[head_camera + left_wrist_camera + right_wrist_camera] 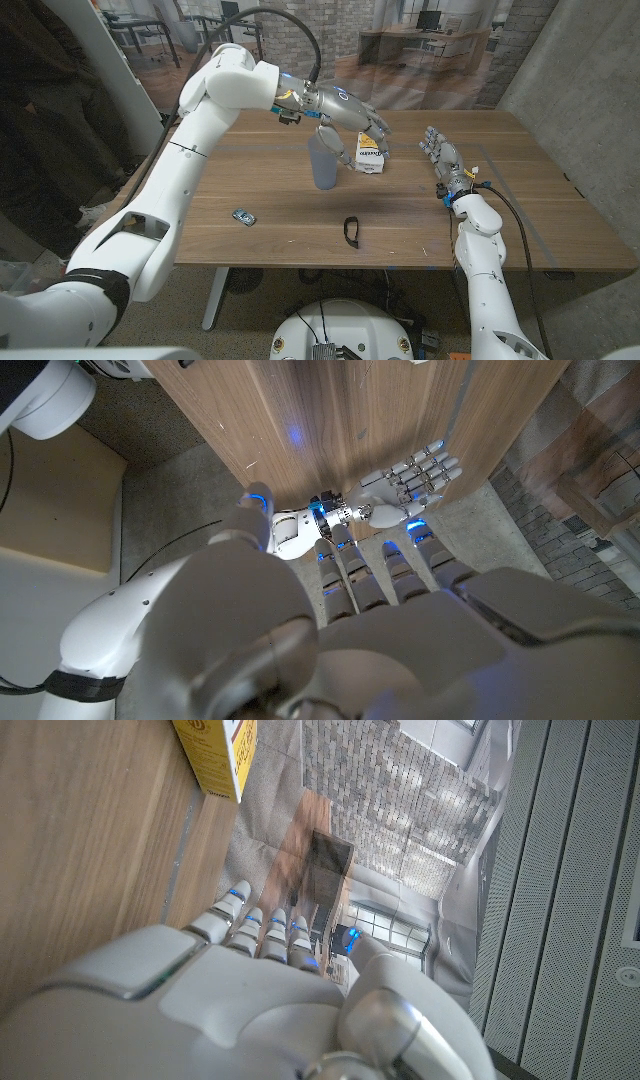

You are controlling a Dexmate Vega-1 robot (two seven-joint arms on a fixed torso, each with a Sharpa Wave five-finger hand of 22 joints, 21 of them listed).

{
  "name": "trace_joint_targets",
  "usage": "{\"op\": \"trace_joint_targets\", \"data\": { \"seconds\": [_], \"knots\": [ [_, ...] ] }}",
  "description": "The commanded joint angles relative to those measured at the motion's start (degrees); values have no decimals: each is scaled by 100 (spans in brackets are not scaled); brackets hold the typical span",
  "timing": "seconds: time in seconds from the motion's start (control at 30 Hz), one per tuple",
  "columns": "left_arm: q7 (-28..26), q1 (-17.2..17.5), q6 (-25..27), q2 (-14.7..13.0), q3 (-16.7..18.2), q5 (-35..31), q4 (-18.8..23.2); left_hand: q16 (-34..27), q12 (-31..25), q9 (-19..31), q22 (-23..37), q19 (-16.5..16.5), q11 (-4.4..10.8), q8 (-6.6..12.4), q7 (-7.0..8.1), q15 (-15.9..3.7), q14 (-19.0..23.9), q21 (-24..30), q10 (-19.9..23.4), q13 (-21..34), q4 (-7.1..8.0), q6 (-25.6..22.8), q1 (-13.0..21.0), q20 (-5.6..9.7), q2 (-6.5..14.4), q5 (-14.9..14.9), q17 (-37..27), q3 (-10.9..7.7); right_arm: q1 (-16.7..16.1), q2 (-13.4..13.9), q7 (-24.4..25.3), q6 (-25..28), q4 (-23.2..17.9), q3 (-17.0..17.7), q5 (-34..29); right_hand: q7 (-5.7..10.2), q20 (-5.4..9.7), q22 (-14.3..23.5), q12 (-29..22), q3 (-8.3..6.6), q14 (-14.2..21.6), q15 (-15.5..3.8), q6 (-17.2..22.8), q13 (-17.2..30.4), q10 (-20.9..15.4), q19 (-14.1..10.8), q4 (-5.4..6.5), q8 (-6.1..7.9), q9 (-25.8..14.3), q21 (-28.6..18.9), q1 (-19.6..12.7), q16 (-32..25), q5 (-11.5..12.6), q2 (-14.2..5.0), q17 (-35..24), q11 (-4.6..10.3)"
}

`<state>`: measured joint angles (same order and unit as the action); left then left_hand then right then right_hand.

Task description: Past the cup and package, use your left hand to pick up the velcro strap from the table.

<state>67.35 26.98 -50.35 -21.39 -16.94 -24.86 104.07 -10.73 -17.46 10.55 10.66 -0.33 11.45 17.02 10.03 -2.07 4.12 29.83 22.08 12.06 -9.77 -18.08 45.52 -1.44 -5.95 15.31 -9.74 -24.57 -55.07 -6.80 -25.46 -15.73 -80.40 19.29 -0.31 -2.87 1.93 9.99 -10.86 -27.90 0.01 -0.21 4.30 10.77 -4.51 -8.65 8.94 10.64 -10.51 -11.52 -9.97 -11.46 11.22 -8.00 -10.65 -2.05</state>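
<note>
Over the far middle of the table my left hand (352, 110) hangs with fingers apart, holding nothing, above the package (370, 153) and cup (322, 160) — the velcro strap (351, 231) lies toward the near edge, long axis running near-far, well apart.

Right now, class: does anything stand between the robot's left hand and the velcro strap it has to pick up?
No. The left hand hovers at the far side of the table, above the cup and the yellow package. The strap lies near the front edge, so neither stands between them; bare wood surrounds the strap itself.
</note>
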Motion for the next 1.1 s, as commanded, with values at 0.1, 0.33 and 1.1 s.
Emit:
{"op": "trace_joint_targets", "data": {
  "seconds": [0.1, 0.33, 1.1],
  "knots": [
    [17, -85, -261, 1, -114, -141, -124, -4, -32, 17, 16, 17, -1, 83, -19, -383, 38, -22, 79, 28, -8, -179, 161, 30, -78, 52, -29, 69, 37, 6, 77, -29, 86, 11, -17, 22, 255, 11, -42, -5, 21, 15, 46, 11, -46, -51, 19, 47, -25, -24, 64, -7, 21, -194, -10, -4],
    [-8, -124, -420, 19, -155, -276, -206, -5, -32, 21, 16, 19, 20, 121, -26, -397, 58, -43, 108, 43, -8, -301, 268, 50, -129, 84, -30, 111, 45, 1, 99, -50, 117, 14, -17, 19, 260, 11, -46, -11, 34, 12, 54, 11, -60, -51, 23, 49, -25, -23, 79, -3, 27, -194, -5, 0],
    [46, -162, -687, 15, -301, -293, -302, 8, 3, 30, 17, 8, 26, 81, 19, -425, 18, -104, 86, 85, 37, -271, 472, 96, -196, 153, -33, 244, 66, 16, 160, -144, 164, 7, -18, 11, 259, 11, -43, -14, 57, 15, 63, 10, -71, -55, 27, 49, -25, -23, 121, 12, 38, -169, 6, -5]
  ]
}}
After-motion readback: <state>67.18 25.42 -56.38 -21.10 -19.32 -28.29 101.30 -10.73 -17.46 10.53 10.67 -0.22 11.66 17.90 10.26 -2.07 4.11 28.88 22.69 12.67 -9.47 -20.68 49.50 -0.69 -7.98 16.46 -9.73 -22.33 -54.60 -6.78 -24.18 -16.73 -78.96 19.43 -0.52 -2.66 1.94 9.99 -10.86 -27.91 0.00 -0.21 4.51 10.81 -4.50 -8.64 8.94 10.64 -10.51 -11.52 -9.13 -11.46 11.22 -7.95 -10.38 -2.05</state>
